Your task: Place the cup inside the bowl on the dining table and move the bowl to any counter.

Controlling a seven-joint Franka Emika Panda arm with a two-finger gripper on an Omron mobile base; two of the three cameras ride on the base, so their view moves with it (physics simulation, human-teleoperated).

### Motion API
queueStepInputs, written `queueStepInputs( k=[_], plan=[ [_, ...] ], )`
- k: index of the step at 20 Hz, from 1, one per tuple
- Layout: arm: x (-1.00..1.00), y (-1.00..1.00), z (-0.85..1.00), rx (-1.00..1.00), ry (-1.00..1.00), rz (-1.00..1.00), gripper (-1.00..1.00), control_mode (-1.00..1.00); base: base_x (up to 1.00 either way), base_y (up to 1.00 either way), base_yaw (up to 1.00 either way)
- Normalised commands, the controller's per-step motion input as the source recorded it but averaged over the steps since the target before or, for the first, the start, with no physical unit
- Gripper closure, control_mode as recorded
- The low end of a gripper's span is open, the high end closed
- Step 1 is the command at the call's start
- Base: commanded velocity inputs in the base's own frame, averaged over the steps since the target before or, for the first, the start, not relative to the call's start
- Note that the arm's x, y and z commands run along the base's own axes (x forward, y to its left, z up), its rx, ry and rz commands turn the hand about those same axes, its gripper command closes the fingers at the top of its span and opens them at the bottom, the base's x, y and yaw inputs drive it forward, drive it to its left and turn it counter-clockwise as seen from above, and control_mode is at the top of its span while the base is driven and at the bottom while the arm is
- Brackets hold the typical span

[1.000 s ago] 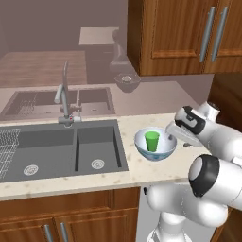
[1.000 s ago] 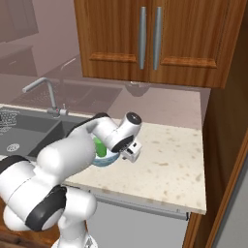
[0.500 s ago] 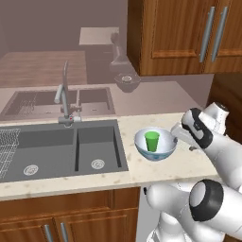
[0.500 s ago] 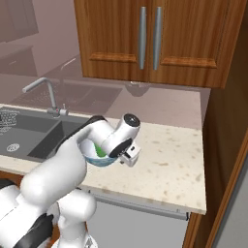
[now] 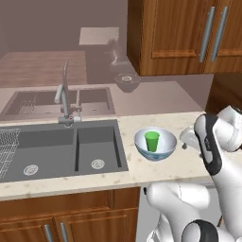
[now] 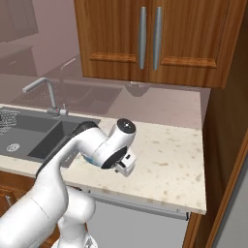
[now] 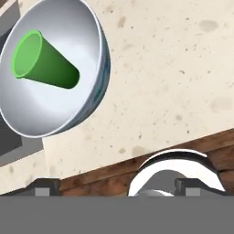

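The white bowl (image 5: pixel 163 150) with its pale blue outside stands on the counter (image 5: pixel 142 171) just right of the sink. The green cup (image 5: pixel 151 141) stands upright inside it. In the hand view the bowl (image 7: pixel 87 87) lies at the upper left with the cup (image 7: pixel 45 61) in it, on the speckled counter (image 7: pixel 173 68). My gripper (image 7: pixel 117 187) is open, with nothing between its fingertips (image 7: pixel 43 186). It hangs to the right of the bowl, apart from it, near the counter's front edge. The hand (image 6: pixel 124 164) hides the bowl from the right side. The dining table is out of view.
A grey double-basin sink (image 5: pixel 71 146) with a metal faucet (image 5: pixel 64 97) fills the counter's left part, with a dish rack (image 5: pixel 7 142) at the far left. The small bowl (image 5: pixel 126 82) shape at the back is only a reflection. Wooden cabinets (image 5: pixel 189 33) hang above; a wooden side wall (image 6: pixel 223 145) bounds the right.
The hand has drawn back a little from the bowl toward the counter's front edge, and the arm has folded. Bowl and cup have stayed in place.
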Motion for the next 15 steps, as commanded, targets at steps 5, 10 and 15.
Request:
queueStepInputs(
  k=[5,10,15],
  plan=[
    [-0.71,0.04,0.42,-0.04,-0.01,0.0,-1.0,-1.0,0.0,0.0,0.0],
    [-0.68,0.12,0.45,-0.05,-0.02,0.0,-1.0,-1.0,0.0,0.0,0.0],
    [-0.67,0.17,0.46,-0.06,0.0,0.0,-1.0,-1.0,0.0,0.0,0.0]
  ],
)
